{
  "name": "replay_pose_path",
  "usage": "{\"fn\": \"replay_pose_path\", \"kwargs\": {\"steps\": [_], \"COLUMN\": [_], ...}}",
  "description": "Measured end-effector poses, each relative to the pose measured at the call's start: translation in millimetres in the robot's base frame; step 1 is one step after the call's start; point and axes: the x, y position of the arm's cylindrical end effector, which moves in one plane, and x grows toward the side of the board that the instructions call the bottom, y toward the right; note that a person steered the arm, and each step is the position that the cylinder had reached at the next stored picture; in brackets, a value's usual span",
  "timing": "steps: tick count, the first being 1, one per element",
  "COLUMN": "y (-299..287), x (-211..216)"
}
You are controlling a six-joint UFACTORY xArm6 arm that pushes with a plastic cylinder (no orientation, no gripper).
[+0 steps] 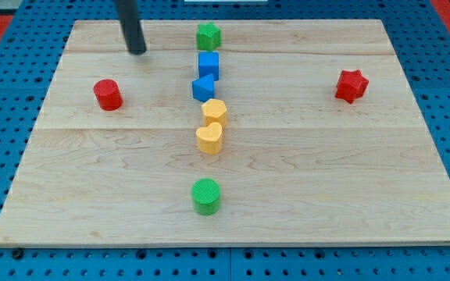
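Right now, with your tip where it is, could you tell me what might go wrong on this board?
1. My tip touches no block; sliding toward the view's right, it would probably meet the blue cube or green star-like block first.
2. The blue cube, the other blue block, the yellow block and yellow heart-like block sit closely in a column, so nudging one could shift its neighbours.
3. The red star lies nearest the board's right edge; an outward push might send it off.

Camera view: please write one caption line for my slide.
My tip rests apart from the red cylinder, left of a column of green, blue and yellow blocks on the wooden board.
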Motion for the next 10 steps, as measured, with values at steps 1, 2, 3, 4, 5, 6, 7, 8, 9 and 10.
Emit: {"fn": "replay_pose_path", "kwargs": {"steps": [1,2,3,4,5,6,7,8,9,10], "y": [17.6,41.5,41.5,112.2,209.1,252.6,164.9,81.0,12.2,55.3], "x": [-46.4,-47.8,-47.8,-45.4,-38.2,-22.0,-12.6,-10.5,-10.6,-36.1]}}
